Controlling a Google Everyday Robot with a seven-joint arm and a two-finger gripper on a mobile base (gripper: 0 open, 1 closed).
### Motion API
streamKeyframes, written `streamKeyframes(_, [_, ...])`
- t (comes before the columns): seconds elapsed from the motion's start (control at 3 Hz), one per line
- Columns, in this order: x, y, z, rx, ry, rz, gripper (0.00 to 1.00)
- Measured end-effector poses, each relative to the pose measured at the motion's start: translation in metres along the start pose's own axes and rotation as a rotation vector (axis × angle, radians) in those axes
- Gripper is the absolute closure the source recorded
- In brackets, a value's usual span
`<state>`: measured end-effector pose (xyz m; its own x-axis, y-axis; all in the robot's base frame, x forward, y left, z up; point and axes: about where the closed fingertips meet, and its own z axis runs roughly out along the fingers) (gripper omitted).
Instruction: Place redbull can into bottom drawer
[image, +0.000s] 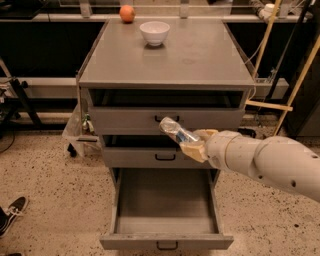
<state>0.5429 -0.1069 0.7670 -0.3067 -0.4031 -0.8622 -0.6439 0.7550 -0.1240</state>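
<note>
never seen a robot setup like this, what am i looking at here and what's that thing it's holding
The white arm from the right belongs to a mobile robot. Its end effector, a two-finger clamp, is shut on a slim can, held tilted in front of the upper drawers, above the open bottom drawer. One camera looks down at the grey cabinet from the front. On top sit a white bowl and an orange.

Tilted redbull can (174, 131) in end effector (189, 145) above open bottom drawer (165, 242).
</note>
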Motion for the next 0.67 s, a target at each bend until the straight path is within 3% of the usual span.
streamKeyframes(0.33, [0.0, 0.0, 0.0, 0.0, 0.0, 0.0, 1.0])
streamKeyframes(0.67, [0.021, -0.002, 0.012, -0.057, -0.009, 0.034, 1.0])
